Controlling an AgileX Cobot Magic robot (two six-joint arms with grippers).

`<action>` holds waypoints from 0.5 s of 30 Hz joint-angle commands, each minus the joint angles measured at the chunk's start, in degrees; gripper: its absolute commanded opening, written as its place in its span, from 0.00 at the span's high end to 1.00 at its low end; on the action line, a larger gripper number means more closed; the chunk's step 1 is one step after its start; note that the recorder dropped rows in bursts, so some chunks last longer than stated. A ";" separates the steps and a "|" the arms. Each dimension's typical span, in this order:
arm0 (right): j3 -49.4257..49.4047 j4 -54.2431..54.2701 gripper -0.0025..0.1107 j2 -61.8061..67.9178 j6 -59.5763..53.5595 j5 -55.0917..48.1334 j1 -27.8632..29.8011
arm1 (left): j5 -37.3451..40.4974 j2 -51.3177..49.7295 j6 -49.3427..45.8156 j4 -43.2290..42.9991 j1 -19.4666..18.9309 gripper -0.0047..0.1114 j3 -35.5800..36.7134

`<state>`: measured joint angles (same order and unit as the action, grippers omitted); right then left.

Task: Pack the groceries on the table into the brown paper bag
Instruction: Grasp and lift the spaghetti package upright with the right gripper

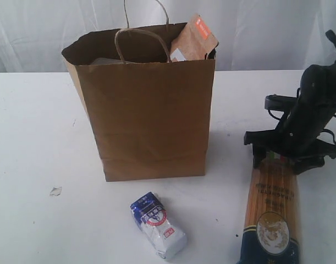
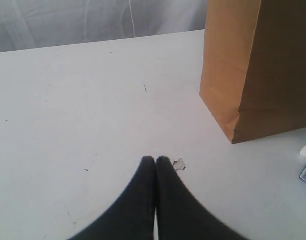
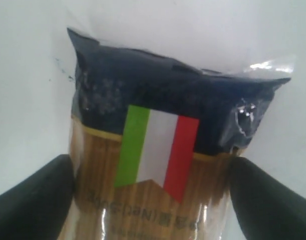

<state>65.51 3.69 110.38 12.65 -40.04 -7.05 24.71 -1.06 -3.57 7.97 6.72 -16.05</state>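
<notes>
The brown paper bag (image 1: 151,121) stands upright at the middle of the table (image 1: 30,137). The brown pouch with the orange label (image 1: 194,39) pokes out of its top right corner. In front of the bag the blue-white pouch (image 1: 158,224) lies flat. The long spaghetti pack (image 1: 271,214) lies at the right front. My right gripper (image 1: 286,157) is down over its far end, with a finger at each side (image 3: 151,162). My left gripper (image 2: 156,160) is shut and empty, well above the table left of the bag (image 2: 253,75). The jar, grain container and can are hidden.
A small white crumb (image 1: 55,191) lies on the table left of the bag, well below my left fingertips (image 2: 179,164). A pale item edge (image 1: 104,60) shows inside the bag's mouth. White curtain hangs behind the table.
</notes>
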 commanded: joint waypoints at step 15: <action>1.17 -8.91 0.98 -14.41 -17.39 -6.53 -0.56 | -0.26 0.42 0.29 0.48 0.54 0.96 0.24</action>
<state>65.62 -1.89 101.69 -1.03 -47.33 -8.40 24.71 -1.06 -3.57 7.97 6.72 -16.05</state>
